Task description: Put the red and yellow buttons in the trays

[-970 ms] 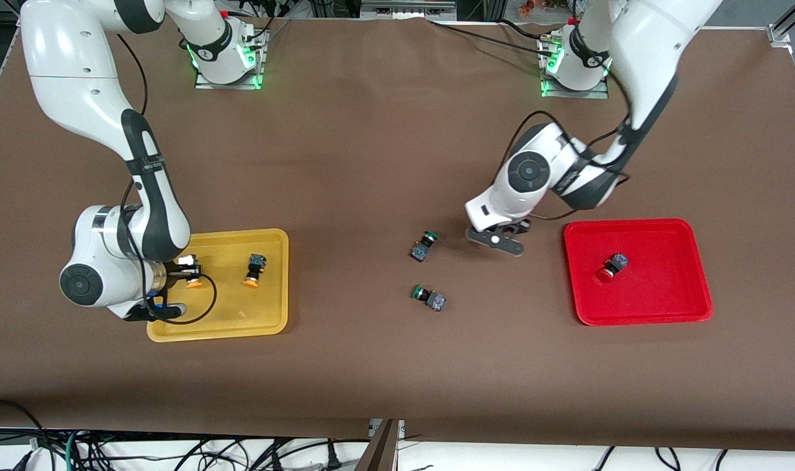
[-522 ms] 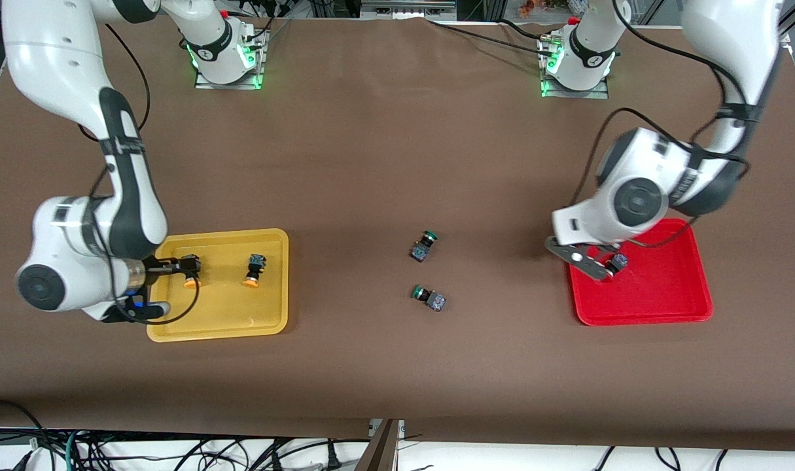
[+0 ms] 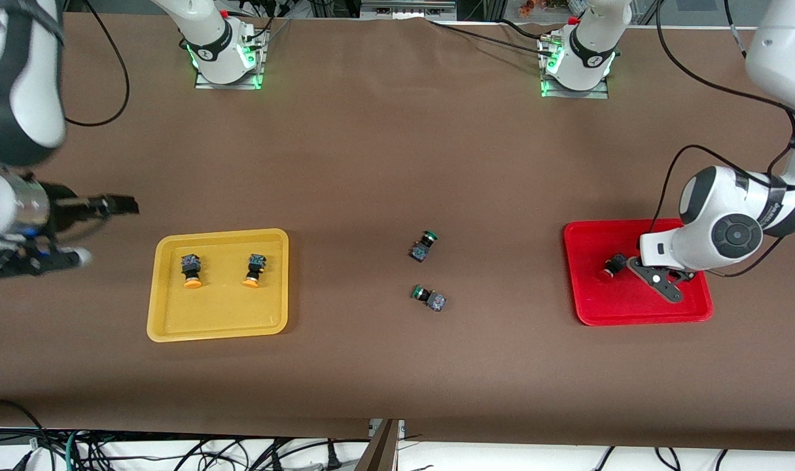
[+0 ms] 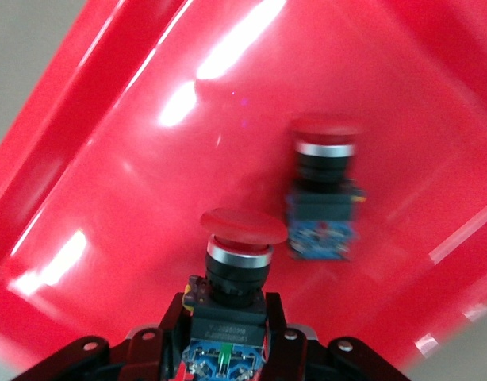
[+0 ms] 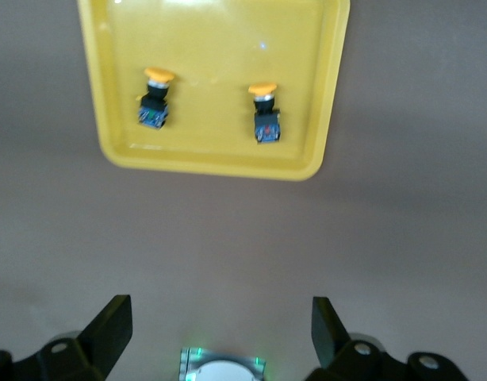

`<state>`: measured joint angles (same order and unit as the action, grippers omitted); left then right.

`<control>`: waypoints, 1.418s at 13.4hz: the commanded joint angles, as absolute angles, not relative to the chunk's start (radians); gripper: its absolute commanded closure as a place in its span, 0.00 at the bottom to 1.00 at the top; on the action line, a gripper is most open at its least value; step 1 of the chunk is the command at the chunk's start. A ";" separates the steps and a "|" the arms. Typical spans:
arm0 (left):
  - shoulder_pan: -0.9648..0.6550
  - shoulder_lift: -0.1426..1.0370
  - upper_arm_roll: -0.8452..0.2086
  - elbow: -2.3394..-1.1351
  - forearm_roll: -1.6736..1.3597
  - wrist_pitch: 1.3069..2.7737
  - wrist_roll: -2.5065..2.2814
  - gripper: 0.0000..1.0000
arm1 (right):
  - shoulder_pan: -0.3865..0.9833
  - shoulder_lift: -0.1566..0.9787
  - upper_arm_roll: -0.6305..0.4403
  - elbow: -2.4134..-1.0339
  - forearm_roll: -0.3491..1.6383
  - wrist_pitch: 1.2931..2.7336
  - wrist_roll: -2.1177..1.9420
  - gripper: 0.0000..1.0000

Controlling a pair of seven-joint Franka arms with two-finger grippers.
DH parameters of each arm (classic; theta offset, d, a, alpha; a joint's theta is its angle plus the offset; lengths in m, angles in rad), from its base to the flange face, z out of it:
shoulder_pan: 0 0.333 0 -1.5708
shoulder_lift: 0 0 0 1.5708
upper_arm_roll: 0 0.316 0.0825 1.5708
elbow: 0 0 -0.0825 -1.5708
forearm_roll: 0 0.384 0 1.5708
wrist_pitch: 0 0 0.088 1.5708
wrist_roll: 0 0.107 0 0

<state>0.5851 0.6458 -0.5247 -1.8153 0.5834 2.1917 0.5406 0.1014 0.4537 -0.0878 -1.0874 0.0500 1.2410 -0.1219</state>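
Note:
My left gripper point(image 3: 659, 282) is over the red tray point(image 3: 633, 318). In the left wrist view it point(image 4: 226, 321) is shut on the dark body of a red button point(image 4: 235, 238), held low over the tray floor point(image 4: 109, 198). A second red button point(image 3: 612, 267) lies in the tray beside it, and shows in the left wrist view point(image 4: 323, 190) too. Two yellow buttons point(image 3: 190, 270) point(image 3: 254, 269) lie in the yellow tray point(image 3: 217, 330). My right gripper point(image 3: 117, 204) is open and empty, raised over bare table beside the yellow tray, toward the right arm's end.
Two green-capped buttons point(image 3: 423, 245) point(image 3: 428, 297) lie on the brown table between the trays. The right wrist view shows the yellow tray point(image 5: 212, 163) with both yellow buttons point(image 5: 155, 99) point(image 5: 264, 111), and the arm's base point(image 5: 222, 369).
My right gripper has left the yellow button in the yellow tray and pulled up and away. My left gripper has moved from near the green buttons to over the red tray.

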 commanded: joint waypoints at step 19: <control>0.336 0.217 -0.509 -1.397 0.160 1.473 0.233 0.00 | 0.086 0.086 -0.008 -1.361 -0.038 1.259 -0.051 0.00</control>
<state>0.4991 0.3545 -0.7315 -1.3510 0.2756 1.4839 0.2703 0.0959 0.0971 -0.0225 -1.3422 -0.0209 1.2485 -0.0602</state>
